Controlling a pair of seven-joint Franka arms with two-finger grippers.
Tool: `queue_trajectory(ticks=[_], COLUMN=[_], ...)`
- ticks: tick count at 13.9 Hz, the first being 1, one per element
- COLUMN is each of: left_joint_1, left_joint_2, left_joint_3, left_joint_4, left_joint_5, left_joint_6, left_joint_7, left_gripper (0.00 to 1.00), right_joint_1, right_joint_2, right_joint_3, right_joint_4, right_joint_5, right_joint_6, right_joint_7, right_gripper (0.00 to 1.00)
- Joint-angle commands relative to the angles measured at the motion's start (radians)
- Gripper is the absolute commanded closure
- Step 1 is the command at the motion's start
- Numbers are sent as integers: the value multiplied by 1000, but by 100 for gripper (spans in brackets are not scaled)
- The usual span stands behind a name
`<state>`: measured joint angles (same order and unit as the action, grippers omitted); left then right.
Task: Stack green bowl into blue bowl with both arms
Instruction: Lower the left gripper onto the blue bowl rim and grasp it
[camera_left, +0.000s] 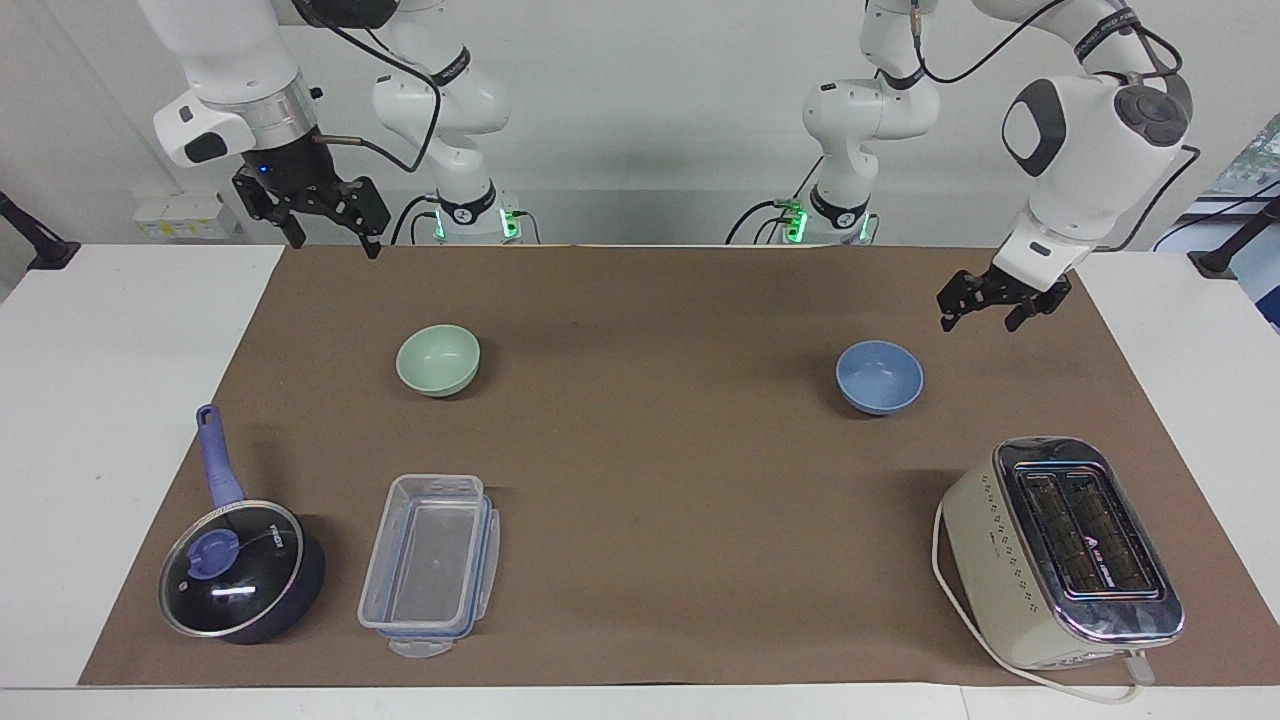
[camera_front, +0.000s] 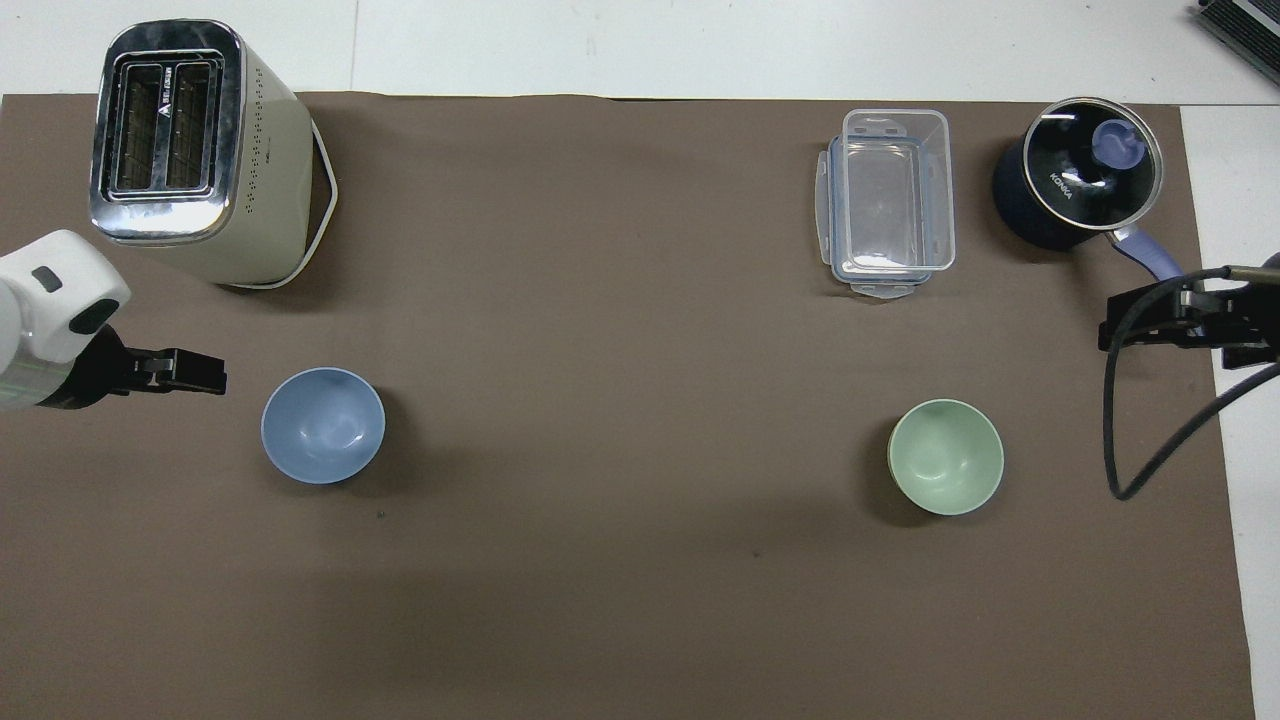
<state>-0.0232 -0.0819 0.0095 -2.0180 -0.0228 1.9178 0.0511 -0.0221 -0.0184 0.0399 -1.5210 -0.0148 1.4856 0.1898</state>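
The pale green bowl (camera_left: 438, 359) (camera_front: 946, 470) stands upright and empty on the brown mat toward the right arm's end. The periwinkle-blue bowl (camera_left: 879, 376) (camera_front: 323, 425) stands upright and empty toward the left arm's end. My left gripper (camera_left: 978, 323) (camera_front: 215, 378) is open and empty, in the air beside the blue bowl, apart from it, over the mat toward the table's end. My right gripper (camera_left: 335, 242) (camera_front: 1108, 335) is open and empty, raised over the mat's edge, well apart from the green bowl; this arm waits.
A cream toaster (camera_left: 1060, 550) (camera_front: 190, 150) stands farther from the robots than the blue bowl. A clear plastic container (camera_left: 430, 565) (camera_front: 888, 200) and a dark blue lidded saucepan (camera_left: 240, 580) (camera_front: 1075, 185) stand farther than the green bowl.
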Motion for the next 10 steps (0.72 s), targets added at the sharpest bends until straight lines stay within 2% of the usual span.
queue_trajectory(ticks=[1,5,10], left_joint_1=[-3,-12,-47], left_joint_2=[-38,-33,-26], left_joint_3=[-2,-3,-3], left_joint_4=[-111,-192,-346], left_joint_5=[-16,-16,-16], left_joint_6=[95,194,390], left_joint_7=[18,12,-5], left_gripper=[0,0,0], right_joint_1=[-10,-10,-10], right_joint_2=[-14,-14,-14], right_joint_3=[-5,-5,-5], right_joint_4=[-15,-15,-15], right_joint_5=[21,21,21], right_joint_6=[7,7,5], right_joint_7=[-26,-24,-26], right_gripper=[0,0,0])
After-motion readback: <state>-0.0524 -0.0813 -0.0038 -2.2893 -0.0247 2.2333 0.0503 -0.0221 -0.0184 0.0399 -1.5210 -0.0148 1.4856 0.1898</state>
